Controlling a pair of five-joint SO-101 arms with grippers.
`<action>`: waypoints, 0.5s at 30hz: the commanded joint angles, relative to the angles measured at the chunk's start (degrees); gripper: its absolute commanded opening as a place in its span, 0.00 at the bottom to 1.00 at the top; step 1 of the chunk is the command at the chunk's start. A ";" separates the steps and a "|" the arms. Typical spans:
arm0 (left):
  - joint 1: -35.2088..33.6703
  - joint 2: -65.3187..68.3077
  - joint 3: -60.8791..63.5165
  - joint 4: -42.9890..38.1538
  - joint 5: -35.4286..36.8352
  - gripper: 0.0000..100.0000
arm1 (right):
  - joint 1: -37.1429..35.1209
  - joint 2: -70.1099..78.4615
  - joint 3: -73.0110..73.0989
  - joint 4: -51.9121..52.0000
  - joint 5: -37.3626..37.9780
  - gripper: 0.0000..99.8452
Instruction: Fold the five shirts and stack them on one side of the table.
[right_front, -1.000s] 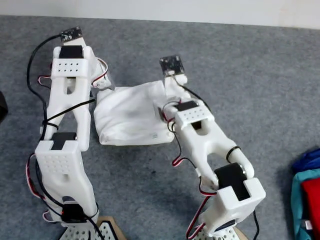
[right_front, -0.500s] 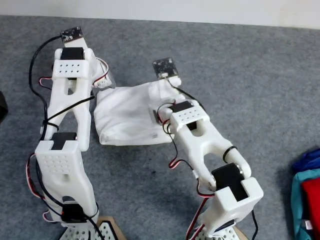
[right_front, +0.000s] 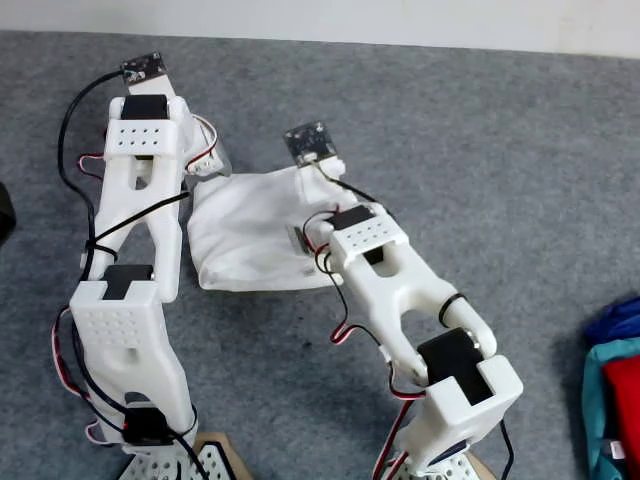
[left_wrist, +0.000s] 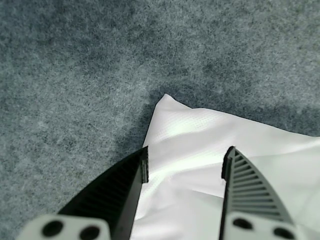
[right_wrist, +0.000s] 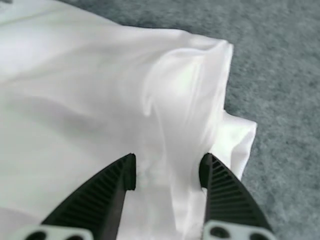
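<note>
A grey felted table top (right_front: 520, 140) runs up to a pale wall strip (right_front: 400, 15); on it the white shirt (right_front: 250, 225) lies bunched between the two arms; the left arm (right_front: 135, 200) overlaps its left edge, the right arm (right_front: 395, 280) hides its right edge; the left gripper (left_wrist: 186, 165) stands jaws apart over one corner, the right gripper (right_wrist: 167, 172) likewise spread across a raised fold; a pile of blue, teal and red shirts (right_front: 615, 390) sits well apart at the right edge.
</note>
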 joint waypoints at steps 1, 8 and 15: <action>-0.40 -3.47 -0.13 -0.70 0.35 0.25 | -0.66 -0.57 -3.21 0.22 2.37 0.21; -0.31 -3.38 -0.13 -0.70 0.35 0.25 | -1.19 -4.44 -2.68 0.13 6.15 0.21; -0.04 -3.38 -0.04 -0.70 0.26 0.25 | -0.40 -7.34 -1.10 -1.63 7.38 0.21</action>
